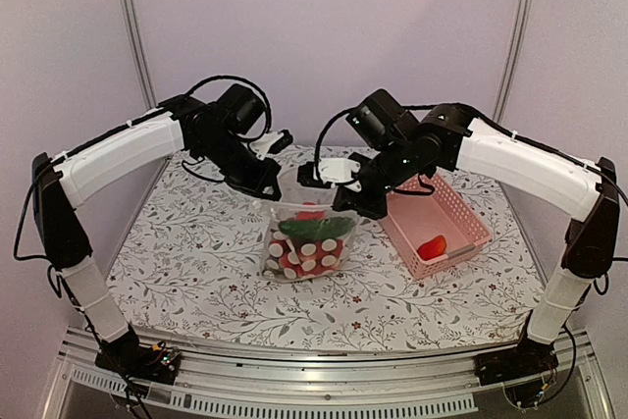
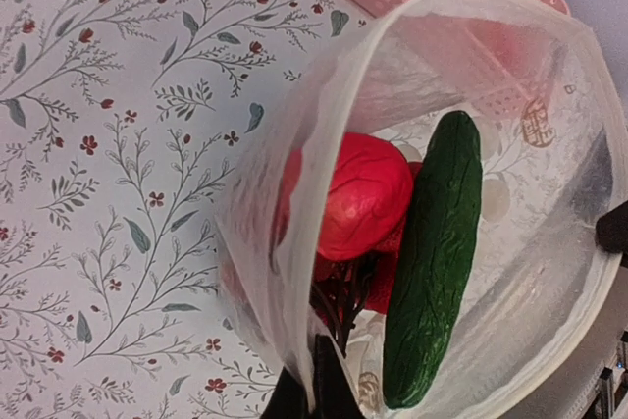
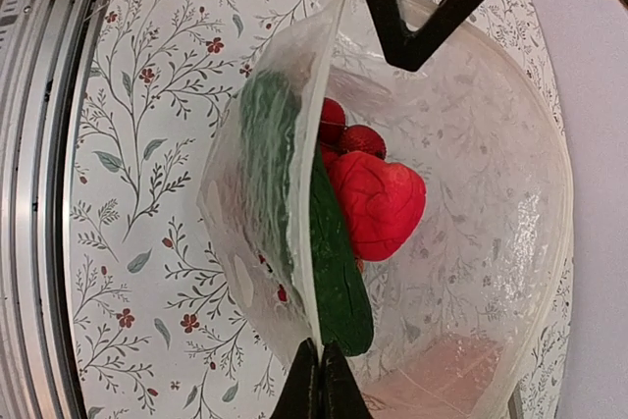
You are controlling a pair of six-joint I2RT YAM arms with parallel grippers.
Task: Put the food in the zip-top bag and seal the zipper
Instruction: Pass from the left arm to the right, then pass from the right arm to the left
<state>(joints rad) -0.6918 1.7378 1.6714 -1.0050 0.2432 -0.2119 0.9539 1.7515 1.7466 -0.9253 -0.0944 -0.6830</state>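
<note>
Zip-top bag (image 1: 299, 201) is held upright in the top view, its bottom at or near the surface (image 1: 186, 262). Its mouth is stretched between the left gripper (image 1: 268, 189) and the right gripper (image 1: 345, 205), each closed on an opposite side of the rim. Green and red food (image 1: 306, 242) shows through the film below them. One red fruit (image 1: 432, 246) lies in the pink basket (image 1: 461, 205), just off the right gripper's outer side, so filling looks unfinished.

From the left wrist, the gripper is pinched shut on the near rim. Past it the mouth gapes wide, with a red round piece (image 2: 365, 193) and a long green piece (image 2: 434, 262) side by side inside. The zipper (image 2: 378, 26) runs round the open rim, unsealed.

From the right wrist, that gripper is likewise clamped on its near rim, with the left gripper directly opposite across the mouth.

The bag is likely light, limp and slippery. It is best held on the stiffer zipper strip, since the bare film would probably crumple or slide free.
</note>
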